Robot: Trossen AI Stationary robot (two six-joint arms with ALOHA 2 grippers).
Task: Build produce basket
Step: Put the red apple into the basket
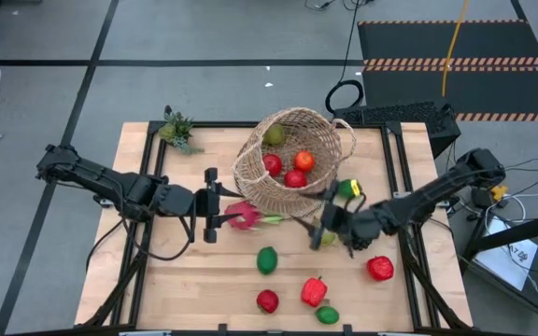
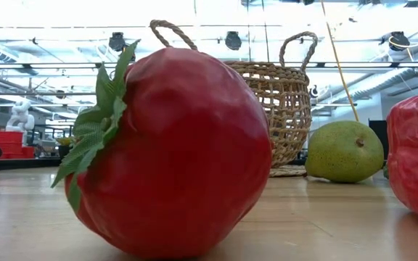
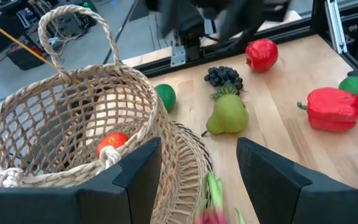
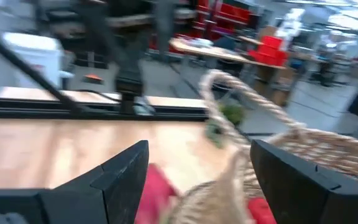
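Both grippers stand spread and empty at mid-frame in the high view, the left gripper (image 1: 215, 204) over the pink dragonfruit (image 1: 244, 217), the right gripper (image 1: 324, 217) just below the upright basket (image 1: 292, 161) holding red fruit.

The basket (image 1: 292, 149) stands upright near the tabletop's (image 1: 185, 280) far edge, produce inside. The left claw (image 1: 212, 206) and right claw (image 1: 323, 220) flank its mouth. More produce (image 1: 267, 260) lies toward the near edge.

Red pepper (image 2: 416, 156) cut off rightward
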